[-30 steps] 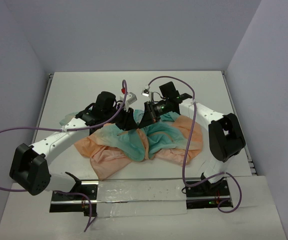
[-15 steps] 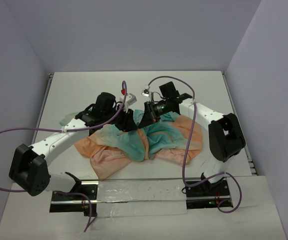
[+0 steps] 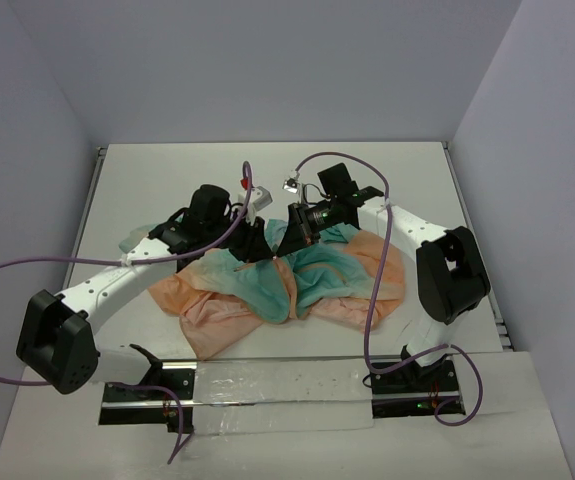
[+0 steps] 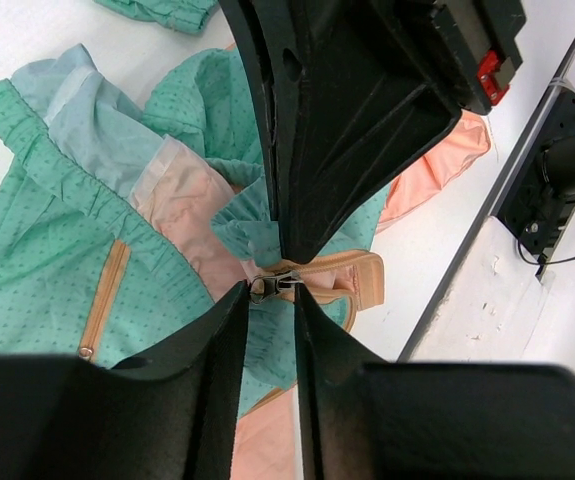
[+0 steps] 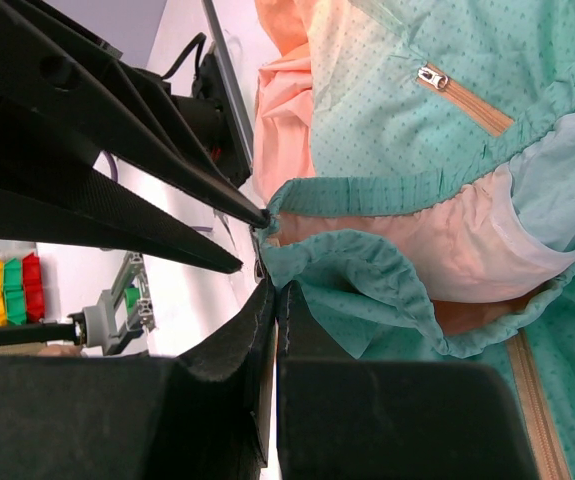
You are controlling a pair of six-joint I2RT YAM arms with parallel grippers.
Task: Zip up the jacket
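You are working with the jacket (image 3: 317,285), lying crumpled mid-table (image 3: 167,180); it looks thin, limp and likely to bunch. At its far edge, your left gripper (image 4: 270,292) is straddling the zipper pull (image 4: 275,284), jaws narrowly parted. Take hold there. Just beyond, your right gripper (image 5: 273,290) is pinching the teal hem, jaws closed.

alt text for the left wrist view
Two black fingers of the left gripper flank a small metal zipper slider on the thin teal-and-peach fabric jacket; whether they grip it is unclear. From above, the shut right gripper pinches bunched cloth just above it.
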